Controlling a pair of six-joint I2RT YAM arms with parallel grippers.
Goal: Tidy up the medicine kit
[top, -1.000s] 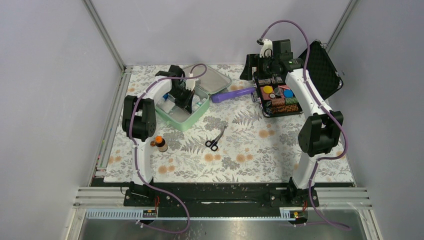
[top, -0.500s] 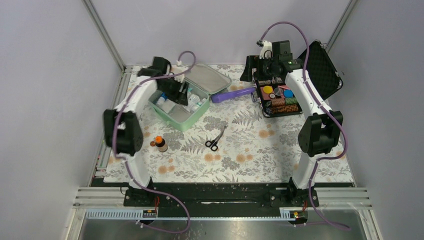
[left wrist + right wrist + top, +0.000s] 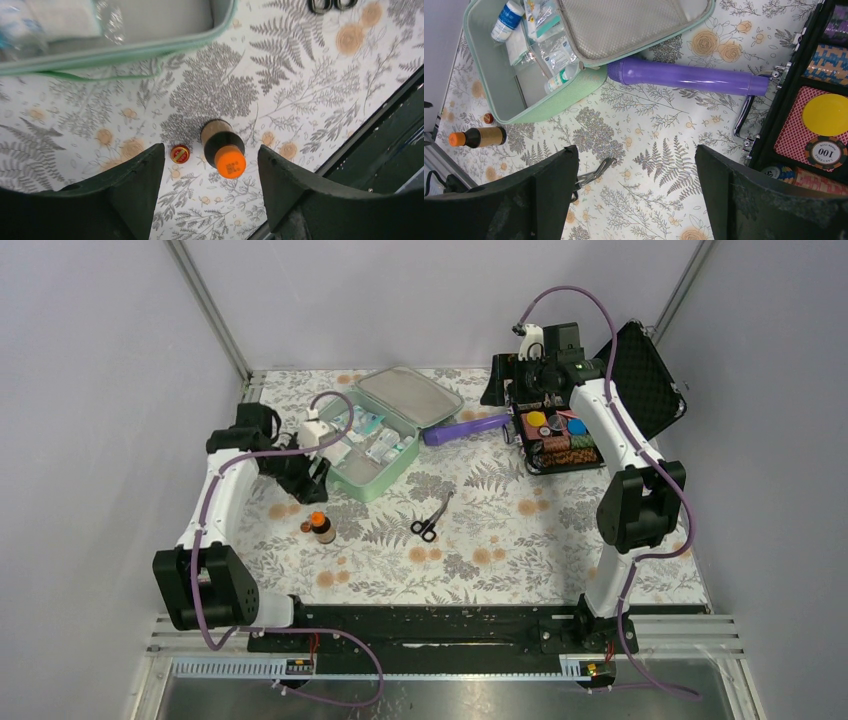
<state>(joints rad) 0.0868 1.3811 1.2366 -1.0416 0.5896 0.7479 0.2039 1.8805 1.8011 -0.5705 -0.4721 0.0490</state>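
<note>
The medicine kit [image 3: 372, 486] is a mint-green case lying open at the back left, its grey lid [image 3: 405, 398] folded back. Small bottles and clear sachets lie inside it [image 3: 499, 95]. Only its front rim [image 3: 125, 50] and some of its contents show in the left wrist view. My left gripper [image 3: 300, 472] hangs open just left of the kit. Below its fingers [image 3: 211, 151] stands a brown bottle with an orange cap [image 3: 222, 146], untouched, beside a small red round tin [image 3: 180, 154]. My right gripper [image 3: 535, 370] is open and holds nothing [image 3: 636, 150], high over the mat between the two cases.
A purple cylinder [image 3: 465, 427] lies between the kit and a black foam-lined case of colourful chips [image 3: 555, 440]. Scissors [image 3: 431, 519] lie mid-table on the floral mat. The brown bottle [image 3: 320, 527] stands near the left front. Frame rails run along the left and near edges.
My left gripper has come up out of the kit, opened, and swung left and nearer, over the brown bottle. The right arm has not moved.
</note>
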